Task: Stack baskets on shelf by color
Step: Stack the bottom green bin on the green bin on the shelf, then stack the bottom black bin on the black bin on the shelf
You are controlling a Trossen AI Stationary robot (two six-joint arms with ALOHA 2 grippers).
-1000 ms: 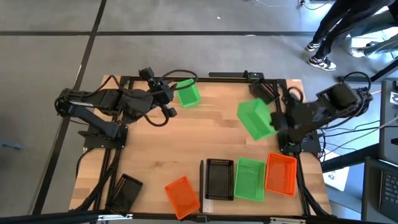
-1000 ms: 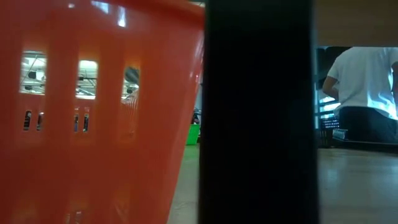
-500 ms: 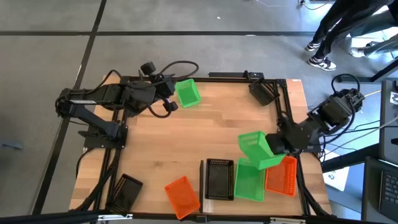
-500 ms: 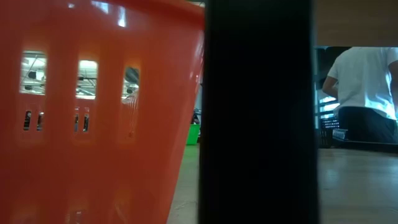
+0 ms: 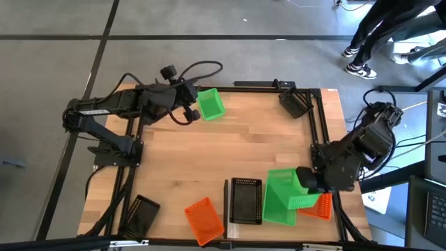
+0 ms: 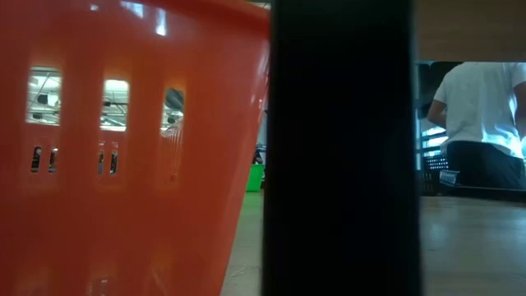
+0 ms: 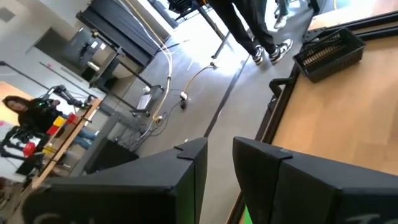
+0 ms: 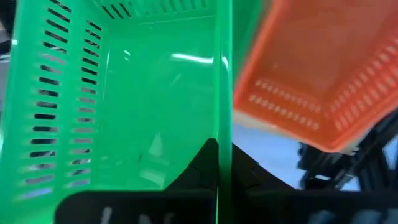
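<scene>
At the table's near right corner, my right gripper point(image 5: 306, 183) pinches the wall of a green basket point(image 5: 287, 188), fingers closed on its rim, and holds it tilted above the green basket already on the shelf point(image 5: 277, 209). The shelf point(image 5: 237, 222), a pale board along the near edge, also carries a black basket point(image 5: 244, 200) and an orange basket point(image 5: 320, 203), the latter partly under my load.

The risk, as I judge it, lies in that tilt: the carried basket is not square to the one below, so a lowered corner could catch its rim and shove it along the board, or knock the orange basket beside it. My hold is a thin pinch on one wall only, and the basket could twist or slip out if it snags.

At the far left corner my left gripper point(image 5: 189, 106) stands at another green basket point(image 5: 210, 104), fingers point(image 7: 186, 163) parted narrowly; whether they hold it I cannot tell. A loose orange basket point(image 5: 204, 217) and another black basket point(image 5: 141, 213) wait along the near edge, a third black one point(image 5: 293, 103) at the far right corner.
</scene>
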